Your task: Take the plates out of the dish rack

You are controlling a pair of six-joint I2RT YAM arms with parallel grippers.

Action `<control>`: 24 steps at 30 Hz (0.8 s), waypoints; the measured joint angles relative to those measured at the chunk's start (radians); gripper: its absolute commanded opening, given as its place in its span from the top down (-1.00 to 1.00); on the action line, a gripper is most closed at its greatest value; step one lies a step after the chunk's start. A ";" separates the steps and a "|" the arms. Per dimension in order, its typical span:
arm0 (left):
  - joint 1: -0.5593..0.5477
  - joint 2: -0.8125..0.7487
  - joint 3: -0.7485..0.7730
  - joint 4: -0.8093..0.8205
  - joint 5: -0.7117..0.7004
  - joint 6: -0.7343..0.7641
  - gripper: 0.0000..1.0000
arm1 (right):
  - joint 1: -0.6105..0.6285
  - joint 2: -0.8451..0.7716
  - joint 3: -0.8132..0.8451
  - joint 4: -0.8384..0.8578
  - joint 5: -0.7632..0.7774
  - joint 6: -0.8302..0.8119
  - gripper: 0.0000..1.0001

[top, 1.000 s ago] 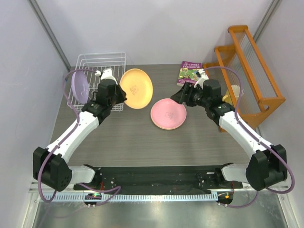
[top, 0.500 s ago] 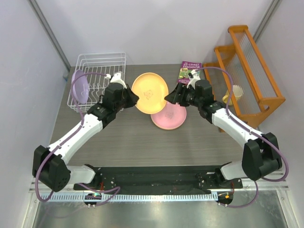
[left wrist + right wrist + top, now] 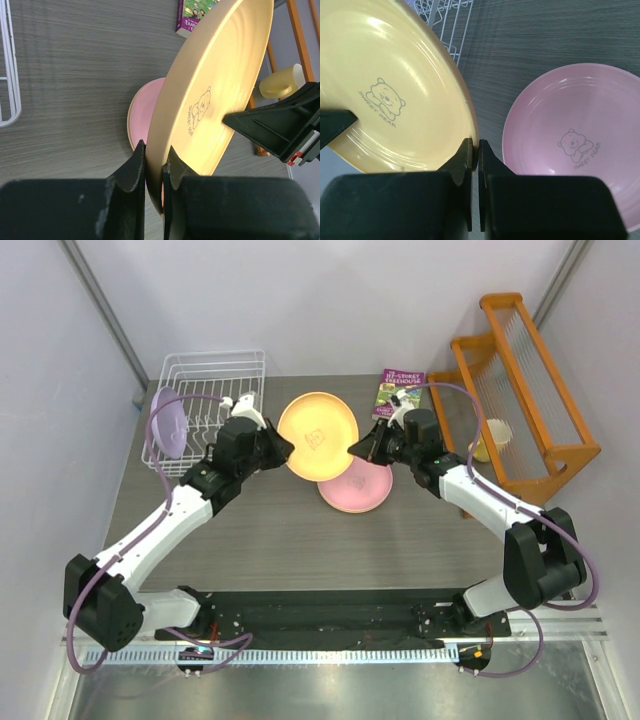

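Note:
An orange-yellow plate (image 3: 317, 433) hangs tilted above the table between both arms. My left gripper (image 3: 283, 450) is shut on its left rim (image 3: 154, 157). On the opposite rim, my right gripper (image 3: 355, 450) is shut too, its jaws pinching the thin edge (image 3: 475, 150). The plate's inside with a bear print faces the right wrist camera (image 3: 395, 100). A pink plate (image 3: 360, 490) lies flat on the table just below. A lilac plate (image 3: 168, 423) stands on edge in the left side of the white wire dish rack (image 3: 210, 365).
A purple book (image 3: 400, 392) lies at the back of the table behind my right gripper. An orange wooden shelf rack (image 3: 520, 380) stands along the right side, with a pale yellow cup (image 3: 492, 438) at its foot.
My left arm carried the orange-yellow plate rightward from beside the dish rack. My right gripper moved left to meet it and closed on its rim.

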 measured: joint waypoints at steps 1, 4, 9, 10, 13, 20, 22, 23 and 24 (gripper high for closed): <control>0.000 0.000 0.000 0.001 0.000 0.000 1.00 | 0.000 0.000 0.000 0.000 0.000 0.006 0.98; -0.001 -0.001 0.000 0.002 0.001 0.001 1.00 | 0.000 0.000 0.000 0.002 0.000 0.010 0.98; -0.001 -0.003 -0.001 0.002 0.007 0.004 -0.12 | 0.000 -0.004 0.000 0.001 0.023 0.006 0.98; -0.001 -0.008 -0.002 0.004 0.009 0.003 -0.24 | 0.000 -0.006 0.000 -0.006 0.036 -0.011 0.97; -0.002 -0.031 -0.003 0.017 0.006 0.011 -0.57 | -0.001 -0.014 0.000 -0.058 0.086 -0.043 0.98; -0.002 -0.088 -0.003 0.010 -0.098 0.066 -0.63 | -0.036 -0.036 0.011 -0.228 0.179 -0.115 0.98; -0.002 -0.106 -0.003 -0.011 -0.165 0.110 -0.67 | -0.060 -0.036 0.031 -0.291 0.201 -0.138 0.98; -0.002 -0.116 -0.003 -0.020 -0.202 0.129 -0.68 | -0.076 -0.035 0.044 -0.326 0.213 -0.150 0.97; -0.002 -0.127 -0.003 -0.029 -0.240 0.152 -0.71 | -0.091 -0.033 0.060 -0.362 0.220 -0.164 0.98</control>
